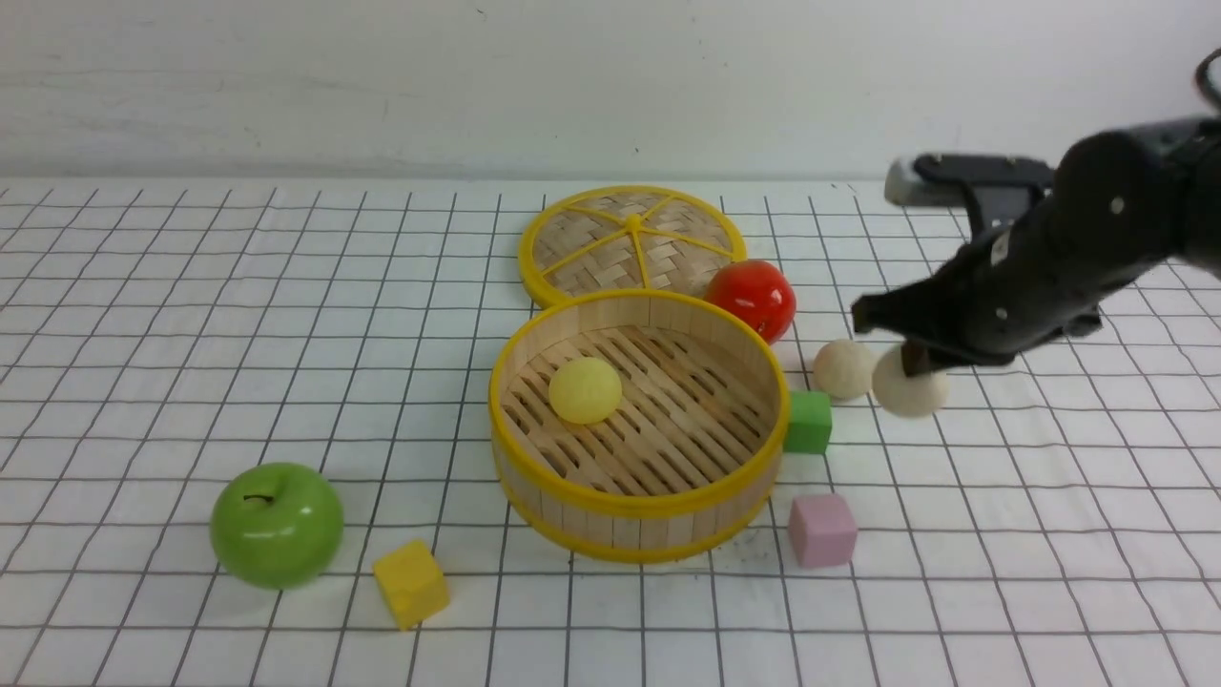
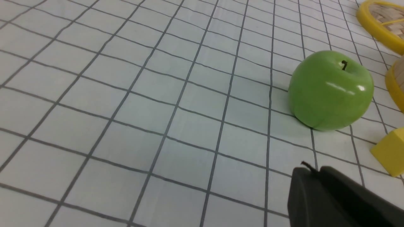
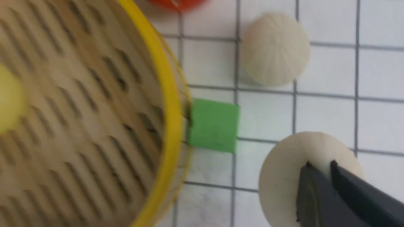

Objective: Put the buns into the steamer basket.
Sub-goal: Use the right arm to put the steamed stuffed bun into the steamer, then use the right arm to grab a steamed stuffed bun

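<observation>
Yellow cube nearest; steamer basket at its one o'clock holds one pale yellow bun. My right pincer clamps a cream bun; left pincer together.

A green apple on the gridded bench, a yellow cube near it, the left pincer close by.

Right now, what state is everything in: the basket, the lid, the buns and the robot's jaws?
steamer basket: uncovered, holding one bun.
lid: lying flat behind the basket.
yellow bun: resting inside the basket.
loose cream bun: on the table, outside the basket.
gripped cream bun: pinched by the right jaws, outside the basket.
right jaws: shut on that bun.
left jaws: shut, empty.
</observation>
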You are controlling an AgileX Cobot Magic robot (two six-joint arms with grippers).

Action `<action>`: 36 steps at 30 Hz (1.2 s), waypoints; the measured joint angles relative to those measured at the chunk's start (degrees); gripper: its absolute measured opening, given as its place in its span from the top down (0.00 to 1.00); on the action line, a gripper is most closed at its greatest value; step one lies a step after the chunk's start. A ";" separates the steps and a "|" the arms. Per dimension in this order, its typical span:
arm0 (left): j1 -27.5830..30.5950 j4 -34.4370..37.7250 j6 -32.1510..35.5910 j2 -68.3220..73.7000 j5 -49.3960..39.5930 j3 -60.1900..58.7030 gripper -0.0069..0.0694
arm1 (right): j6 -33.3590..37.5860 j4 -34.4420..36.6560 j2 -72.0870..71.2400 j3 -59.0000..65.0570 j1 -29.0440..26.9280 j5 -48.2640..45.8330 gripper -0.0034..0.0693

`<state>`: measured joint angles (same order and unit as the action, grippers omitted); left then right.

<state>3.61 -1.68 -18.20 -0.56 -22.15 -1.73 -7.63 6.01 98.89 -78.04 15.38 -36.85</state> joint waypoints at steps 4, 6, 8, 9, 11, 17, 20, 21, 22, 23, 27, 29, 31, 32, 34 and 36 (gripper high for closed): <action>0.00 0.00 0.00 0.00 0.00 0.00 0.86 | 7.10 7.54 -1.41 -2.10 2.70 1.03 0.94; 0.00 0.00 0.00 0.00 0.00 0.00 0.86 | 13.95 13.75 -0.10 -2.25 6.25 2.46 0.94; 0.00 0.00 0.00 0.00 0.00 0.00 0.86 | 17.22 15.99 1.85 -2.25 8.26 3.27 0.94; 0.00 0.00 0.00 0.00 0.00 0.00 0.86 | 18.72 16.80 3.39 -2.25 9.38 3.83 0.94; 0.00 0.00 0.00 0.00 0.00 0.00 0.86 | 20.15 17.74 7.12 -2.25 10.97 5.46 0.94; 0.00 0.00 0.00 0.00 0.00 0.00 0.86 | 20.58 20.08 13.67 -2.25 11.48 9.89 0.89; 0.00 0.00 0.00 0.00 0.00 0.00 0.85 | 20.64 20.97 14.16 -2.25 11.48 10.39 0.79; 0.00 0.00 0.00 0.00 0.00 0.00 0.84 | 20.68 21.21 14.10 -2.25 11.48 10.45 0.75; 0.00 0.00 0.00 0.00 0.00 0.00 0.84 | 20.68 21.21 14.02 -2.25 11.48 10.45 0.73; 0.00 0.00 0.00 0.00 0.00 0.00 0.84 | 20.68 21.35 13.70 -2.25 11.48 10.45 0.64; 0.00 0.00 0.00 0.00 0.00 0.00 0.83 | 20.68 21.62 12.07 -2.41 11.42 9.42 0.43; 0.00 0.00 0.00 0.00 0.00 0.00 0.83 | 20.68 21.77 10.52 -3.22 10.99 8.17 0.33; 0.00 0.00 0.00 0.00 0.00 0.00 0.83 | 20.68 21.77 8.76 -4.32 9.91 7.37 0.27; 0.00 0.00 0.00 0.00 0.00 0.00 0.82 | 20.76 21.42 7.70 -5.35 8.55 7.29 0.24; 0.00 0.00 0.00 0.00 0.00 0.00 0.82 | 20.75 19.84 6.73 -6.44 6.04 7.29 0.22; 0.00 0.00 0.00 0.00 0.00 0.00 0.82 | 20.75 17.88 6.57 -6.67 3.82 7.35 0.22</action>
<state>3.61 -1.68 -18.20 -0.56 -22.15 -1.73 13.12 23.89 105.46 -84.71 19.21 -29.51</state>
